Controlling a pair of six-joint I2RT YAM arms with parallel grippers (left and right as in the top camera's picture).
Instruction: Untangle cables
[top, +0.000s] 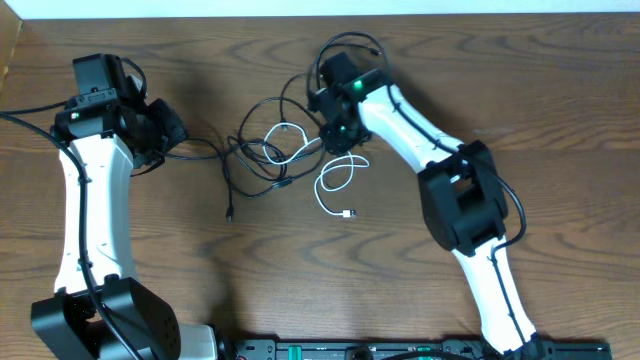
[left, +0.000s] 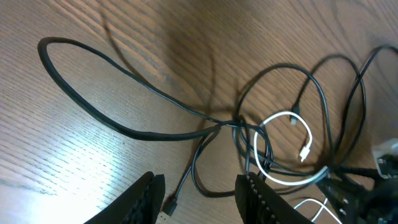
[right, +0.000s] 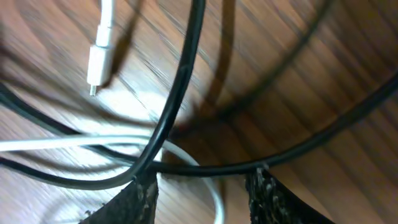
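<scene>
Right pincer (right: 200, 186) half-wide over black cable (right: 185, 62), gripping nothing. Left pincer (left: 198, 190) parted, empty. Cables (top: 238, 150) tangled mid-worktop (top: 560, 80); white cable (top: 346, 213) trailing near-right. Brown wood-grain, glossy.

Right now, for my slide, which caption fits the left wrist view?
Open left tool above tangled black cables and a looped white cable on a wooden table.

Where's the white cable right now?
Overhead, the white cable lies mid-table, looping out from the right side of the tangled black cables, its plug toward the near edge.
</scene>
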